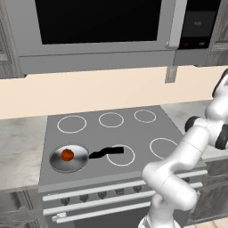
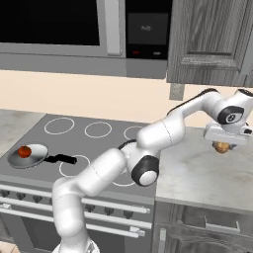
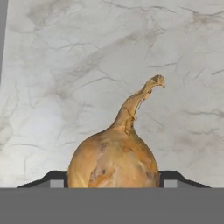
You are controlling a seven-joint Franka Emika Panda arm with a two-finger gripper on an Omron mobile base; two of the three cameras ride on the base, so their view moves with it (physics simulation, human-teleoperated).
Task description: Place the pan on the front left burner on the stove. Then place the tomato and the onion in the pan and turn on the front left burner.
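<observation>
The steel pan [image 1: 76, 164] [image 2: 35, 159] sits at the front left of the grey stove [image 1: 136, 131] [image 2: 74, 143], covering the front left burner's ring; its black handle [image 1: 106, 152] points right. The red tomato [image 1: 67, 154] [image 2: 24, 151] lies inside the pan. Far to the right, over the marble counter [image 2: 197, 173] [image 3: 65, 65], my gripper [image 2: 222, 145] [image 3: 113, 183] points down. Its fingers press both sides of the golden-tan onion [image 2: 221, 147] [image 3: 113, 159], whose pointed tip faces away from the hand.
A row of dark knobs [image 1: 102, 194] [image 2: 74, 206] and pale bar handles run along the stove front. A microwave [image 1: 98, 31] hangs above the cooktop. Wooden cabinets [image 2: 212, 39] hang above the right counter. My arm [image 2: 163, 133] arches across the stove's right side.
</observation>
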